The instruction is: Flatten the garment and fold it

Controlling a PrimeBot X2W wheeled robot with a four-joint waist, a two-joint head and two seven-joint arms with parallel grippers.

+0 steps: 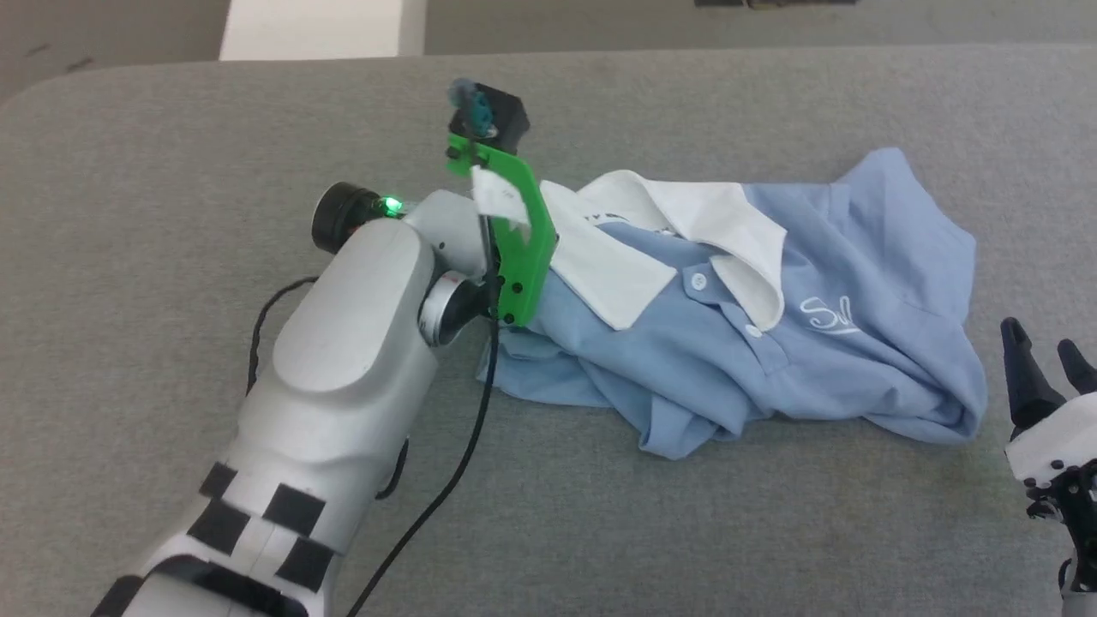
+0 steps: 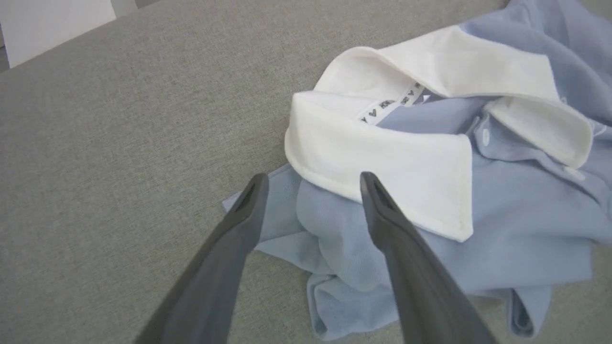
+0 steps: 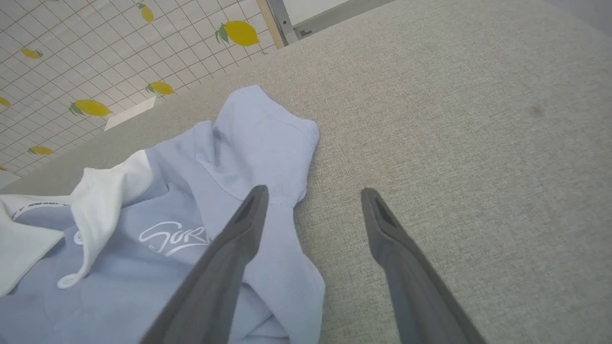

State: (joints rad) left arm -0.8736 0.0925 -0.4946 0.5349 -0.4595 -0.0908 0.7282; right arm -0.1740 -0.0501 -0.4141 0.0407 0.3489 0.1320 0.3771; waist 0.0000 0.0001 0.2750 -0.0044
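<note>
Zero folds yet: garment (image 1: pixel 857 283) lies crumpled, unflattened on table (image 1: pixel 171 154); left fingers (image 2: pixel 244 210) spread over collar (image 2: pixel 392 186), right fingers (image 3: pixel 382 229) spread at opposite edge, both empty.

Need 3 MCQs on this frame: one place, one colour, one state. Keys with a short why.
1. The left gripper is poised over which part of the garment?
A. the chest script
B. the collar end
C. the far sleeve

2. Which colour is the collar?
A. navy
B. light blue
C. white

3. What state is the right gripper in?
A. open, holding nothing
B. shut on a sleeve
C. shut, empty

Keys:
1 B: in the left wrist view its fingers frame the fabric just below the collar flap.
2 C: it stands out white against the light blue body.
3 A: in the right wrist view its fingers stand wide apart over the garment's edge and the grey table, gripping nothing.
</note>
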